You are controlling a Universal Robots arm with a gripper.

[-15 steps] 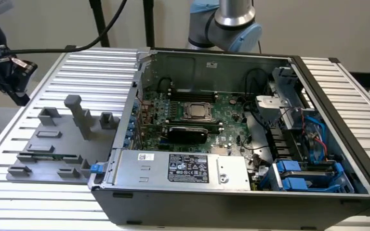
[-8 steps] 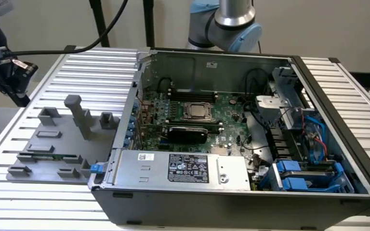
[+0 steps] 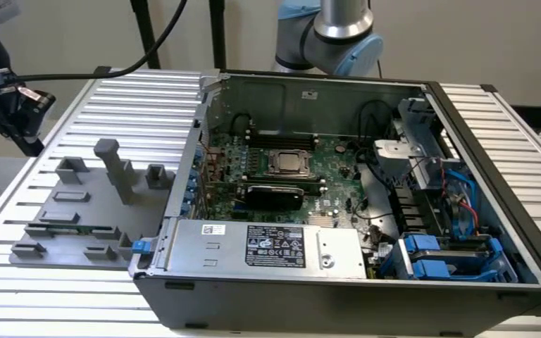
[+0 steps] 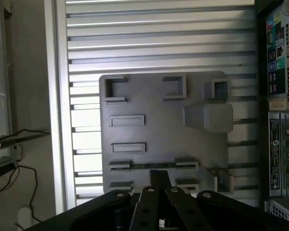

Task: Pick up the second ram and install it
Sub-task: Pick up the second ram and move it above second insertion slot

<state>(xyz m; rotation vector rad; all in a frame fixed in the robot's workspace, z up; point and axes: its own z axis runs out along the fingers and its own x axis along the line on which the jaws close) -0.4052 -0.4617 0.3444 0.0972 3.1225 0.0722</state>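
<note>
At the exterior view's left, the gripper (image 4: 159, 179) is seen above the grey fixture (image 3: 92, 204), its fingertips pressed together on nothing. The second ram (image 3: 71, 229) is seated in the fixture's slots, not yet picked up. Installation on the motherboard (image 3: 332, 176) is left undone.

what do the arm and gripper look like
The arm is a silver-grey tube with rounded grey joints and a light blue cap. The gripper is black, built of angular link bars with round pivot pins.
</note>
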